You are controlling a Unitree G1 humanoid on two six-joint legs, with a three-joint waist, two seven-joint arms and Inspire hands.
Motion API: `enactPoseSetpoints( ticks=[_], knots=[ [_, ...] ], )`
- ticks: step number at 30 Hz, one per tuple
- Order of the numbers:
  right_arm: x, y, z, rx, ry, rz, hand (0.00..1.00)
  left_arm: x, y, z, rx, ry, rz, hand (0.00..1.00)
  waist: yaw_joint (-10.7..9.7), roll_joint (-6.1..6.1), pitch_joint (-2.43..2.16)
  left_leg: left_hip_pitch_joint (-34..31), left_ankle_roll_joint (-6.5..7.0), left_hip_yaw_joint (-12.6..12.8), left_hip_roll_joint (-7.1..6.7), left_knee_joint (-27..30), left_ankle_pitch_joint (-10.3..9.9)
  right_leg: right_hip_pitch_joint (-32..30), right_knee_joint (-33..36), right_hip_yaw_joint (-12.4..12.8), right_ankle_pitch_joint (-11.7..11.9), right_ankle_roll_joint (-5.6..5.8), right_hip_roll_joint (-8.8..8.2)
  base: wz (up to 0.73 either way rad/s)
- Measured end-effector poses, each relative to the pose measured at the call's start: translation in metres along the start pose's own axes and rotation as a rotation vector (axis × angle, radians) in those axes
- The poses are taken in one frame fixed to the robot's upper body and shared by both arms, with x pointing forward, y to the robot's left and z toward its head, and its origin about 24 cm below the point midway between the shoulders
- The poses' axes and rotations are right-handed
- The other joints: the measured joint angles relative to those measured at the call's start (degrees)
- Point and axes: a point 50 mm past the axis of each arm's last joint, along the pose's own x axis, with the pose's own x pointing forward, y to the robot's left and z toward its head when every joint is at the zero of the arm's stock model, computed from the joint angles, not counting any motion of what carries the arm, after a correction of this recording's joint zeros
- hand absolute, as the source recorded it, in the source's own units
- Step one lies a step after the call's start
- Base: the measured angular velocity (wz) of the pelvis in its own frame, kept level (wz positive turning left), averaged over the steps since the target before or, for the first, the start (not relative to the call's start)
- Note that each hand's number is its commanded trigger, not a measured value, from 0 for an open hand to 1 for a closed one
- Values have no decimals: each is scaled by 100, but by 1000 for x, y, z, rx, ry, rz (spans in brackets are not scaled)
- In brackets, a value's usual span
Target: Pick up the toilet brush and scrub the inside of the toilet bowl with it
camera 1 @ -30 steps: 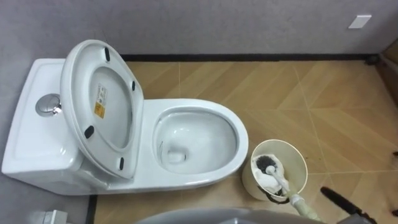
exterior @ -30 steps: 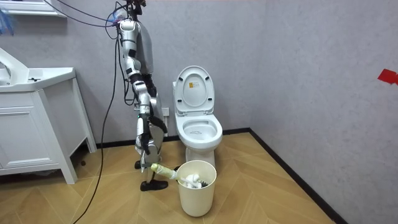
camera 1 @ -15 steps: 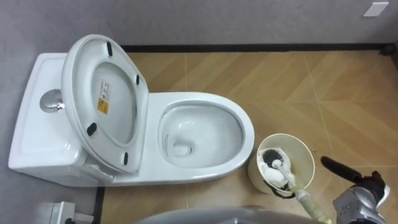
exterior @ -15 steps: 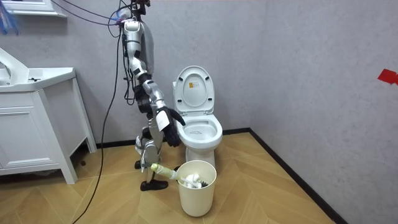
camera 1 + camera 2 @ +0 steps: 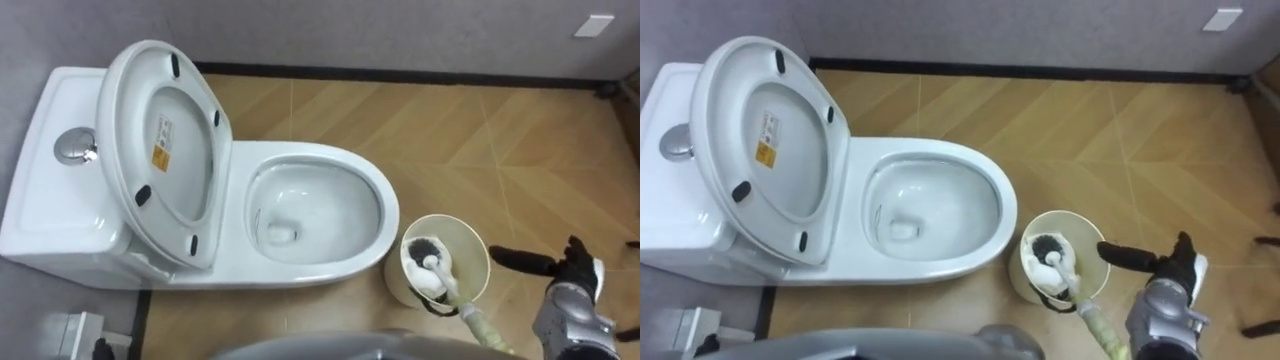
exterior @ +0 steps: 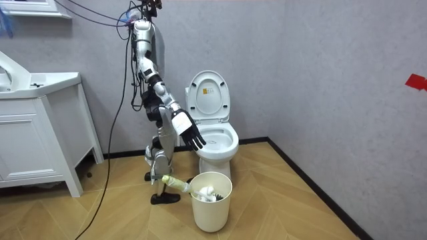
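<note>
Fingers (image 5: 520,261) of right hand (image 5: 580,285) spread beside one bin (image 5: 462,238) holding one brush (image 5: 432,266).

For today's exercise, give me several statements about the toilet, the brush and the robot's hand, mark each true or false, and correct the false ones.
1. The toilet lid stands open above the bowl. True.
2. The brush has its head resting in the toilet bowl. False: its head sits in the round bin on the floor beside the bowl.
3. The right hand is curled round the brush's handle. False: its fingers are straight, and it is to the right of the bin, apart from the handle.
4. A round flush button sits on top of the cistern. True.
5. The bin stands close to the front end of the bowl. True.
</note>
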Motion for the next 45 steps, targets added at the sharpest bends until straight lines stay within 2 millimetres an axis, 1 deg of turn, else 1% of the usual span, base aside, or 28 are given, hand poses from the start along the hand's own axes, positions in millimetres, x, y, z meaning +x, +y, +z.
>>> enactPoseSetpoints(
  ticks=[4,5,7,8,9,10,13,17,20,23,25,27,29,30,31,32,33,34,36,37,38,39,40,41,42,43,45],
  knots=[
    [5,-8,8,-19,-7,-9,0,3,3,13,37,-40,-24,0,17,26,-1,-248,0,-68,5,107,0,-181,19,-82,32,-17,-19,8],
    [7,-10,13,-24,-20,-7,0,4,4,16,50,-50,-31,0,19,48,18,-309,1,-90,7,110,1,-229,29,-129,35,-21,-28,7],
    [9,-16,18,-52,-35,-6,0,5,6,19,55,-56,-41,0,20,82,30,-391,4,-94,6,112,7,-320,60,-135,37,-24,-31,3],
    [10,-18,20,-65,-37,-4,0,6,7,19,66,-57,-40,0,24,85,26,-467,4,-107,1,121,20,-406,101,-160,36,-25,-43,9],
    [11,-18,21,-67,-35,-5,0,6,10,20,78,-61,-37,0,9,78,27,-531,5,-147,-7,140,36,-469,107,-265,36,-27,-76,12],
    [11,-18,22,-69,-34,-3,0,7,10,21,81,-63,-35,0,-26,65,30,-578,7,-158,-10,160,41,-503,117,-297,38,-30,-88,11],
    [13,-20,21,-117,-11,23,0,7,10,23,105,-67,-42,0,-2,26,29,-680,7,-163,-10,210,47,-573,117,-325,49,-42,-100,3],
    [15,-20,22,-167,5,74,0,7,9,27,124,-82,-48,0,21,-6,14,-765,7,-202,-9,225,47,-620,107,-387,49,-43,-111,5],
    [16,-19,23,-211,17,103,0,8,8,38,134,-108,-50,0,54,-13,12,-863,7,-212,-8,268,47,-707,125,-388,60,-51,-112,1],
    [16,-14,27,-235,12,142,0,9,8,46,131,-126,-50,0,100,5,17,-890,5,-212,-4,279,50,-748,144,-376,66,-57,-107,-2],
    [16,-13,25,-246,19,148,0,10,6,53,134,-142,-53,0,162,13,21,-910,5,-210,-5,289,50,-773,156,-375,66,-57,-107,0],
    [17,-12,25,-253,31,150,0,11,5,61,138,-159,-56,0,207,16,28,-1035,6,-195,-7,363,49,-925,267,-377,65,-59,-118,-5],
    [18,-8,32,-249,21,153,0,11,4,63,144,-157,-57,0,215,23,42,-1255,7,-196,-10,593,44,-1146,461,-414,64,-63,-143,-10],
    [18,-7,35,-253,16,154,0,12,4,62,148,-155,-58,0,212,32,64,-1365,11,-195,-10,747,39,-1228,538,-416,63,-64,-156,-12],
    [18,-6,35,-254,16,153,0,12,4,62,148,-152,-58,0,210,41,70,-1422,13,-206,-9,835,36,-1254,556,-417,63,-65,-159,-6],
    [18,-6,36,-261,13,151,0,12,4,63,148,-149,-59,0,214,66,101,-1534,13,-258,-6,1010,19,-1308,634,-421,53,-81,-164,6],
    [18,-6,36,-275,10,154,0,12,3,64,146,-150,-60,0,218,95,119,-1688,11,-363,-4,1199,-24,-1399,736,-443,23,-124,-168,7],
    [18,-5,37,-279,7,155,0,13,3,65,144,-150,-61,0,223,103,127,-1785,19,-384,-1,1321,-51,-1487,826,-445,2,-142,-170,4],
    [19,0,46,-280,-13,162,0,14,1,74,151,-157,-69,0,270,126,152,-2263,24,-501,16,1808,-212,-1930,1218,-440,-106,-204,-175,-6],
    [19,1,48,-282,-15,164,0,15,0,77,157,-160,-72,0,294,132,155,-2378,15,-536,22,1922,-253,-2043,1318,-441,-128,-216,-175,0],
    [19,3,48,-297,-11,167,0,15,-1,83,167,-171,-76,0,329,136,157,-2581,-10,-627,24,2155,-338,-2227,1519,-443,-185,-227,-170,11],
    [19,4,46,-315,-7,171,0,14,-3,89,172,-188,-78,0,360,141,170,-2754,-33,-689,26,2363,-439,-2380,1687,-445,-282,-218,-172,18],
    [19,4,46,-316,-5,173,0,14,-4,92,176,-196,-80,0,366,147,173,-2829,-38,-721,25,2459,-494,-2452,1798,-444,-329,-209,-181,22],
    [19,5,46,-319,-3,176,0,14,-5,98,183,-212,-82,0,396,153,178,-2990,-33,-771,19,2622,-618,-2612,2019,-455,-395,-197,-204,13],
    [19,7,48,-320,-7,179,0,14,-6,102,184,-222,-87,0,414,140,191,-3144,-14,-779,1,2819,-671,-2752,2198,-460,-415,-189,-230,7],
    [19,7,49,-320,-9,179,0,13,-7,102,187,-223,-90,0,429,141,191,-3205,3,-779,-11,2905,-686,-2810,2279,-456,-421,-182,-250,0],
    [19,7,50,-318,-9,175,0,13,-10,106,209,-235,-97,0,449,126,191,-3444,46,-778,-86,3119,-715,-3030,2509,-436,-450,-147,-339,6]
  ],
)
